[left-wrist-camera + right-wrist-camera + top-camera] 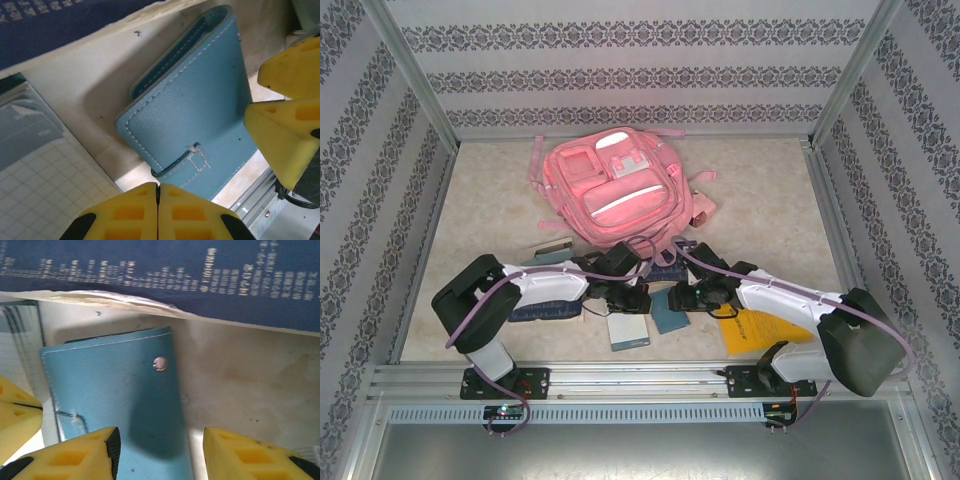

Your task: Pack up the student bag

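Student bag [615, 190] on beige, poss. marbled tabletop [760, 210] btwn patterned walls [620, 60]

Bright even light, soft shadows, blurred wrist-view edges

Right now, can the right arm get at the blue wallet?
Probably yes. The right gripper hangs open just over the blue wallet, whose top lies bare on the table. The left gripper, shut and empty, sits close beside and may crowd the grasp.
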{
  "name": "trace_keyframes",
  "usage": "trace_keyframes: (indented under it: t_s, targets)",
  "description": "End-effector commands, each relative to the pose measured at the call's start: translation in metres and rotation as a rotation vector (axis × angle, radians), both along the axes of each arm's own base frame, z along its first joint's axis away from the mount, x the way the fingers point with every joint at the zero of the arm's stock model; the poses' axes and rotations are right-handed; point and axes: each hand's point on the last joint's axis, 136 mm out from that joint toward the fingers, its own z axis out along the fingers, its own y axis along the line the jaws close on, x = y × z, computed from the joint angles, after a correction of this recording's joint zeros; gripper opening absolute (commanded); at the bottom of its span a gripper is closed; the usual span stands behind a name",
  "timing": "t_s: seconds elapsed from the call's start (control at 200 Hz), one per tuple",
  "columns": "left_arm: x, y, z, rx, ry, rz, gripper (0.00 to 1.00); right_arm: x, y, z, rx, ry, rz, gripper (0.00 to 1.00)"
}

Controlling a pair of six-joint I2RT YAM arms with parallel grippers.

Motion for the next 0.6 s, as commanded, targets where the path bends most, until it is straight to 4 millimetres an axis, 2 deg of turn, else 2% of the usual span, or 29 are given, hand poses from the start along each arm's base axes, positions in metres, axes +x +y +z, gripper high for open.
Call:
trace_keyframes:
  t_s: [0.0,0.265,0.405,0.595]
  targets:
    - [0.011,-0.015,0.005,-0.043,-0.012,0.007,0.06,0.002,0.001,-0.007,0.041,0.018,-0.037,0.49]
    - [0.017,-0.008,-0.018,-0.005,0.025,0.050,0.05,-0.002,0.009,-0.014,0.180,0.081,-0.053,0.52]
    - [0.017,-0.007,-0.025,0.004,0.040,0.053,0.04,-0.002,0.028,-0.002,0.348,0.113,-0.043,0.52]
    - [0.017,-0.005,-0.030,0.009,0.044,0.057,0.02,-0.001,0.037,0.019,0.514,0.145,-0.044,0.51]
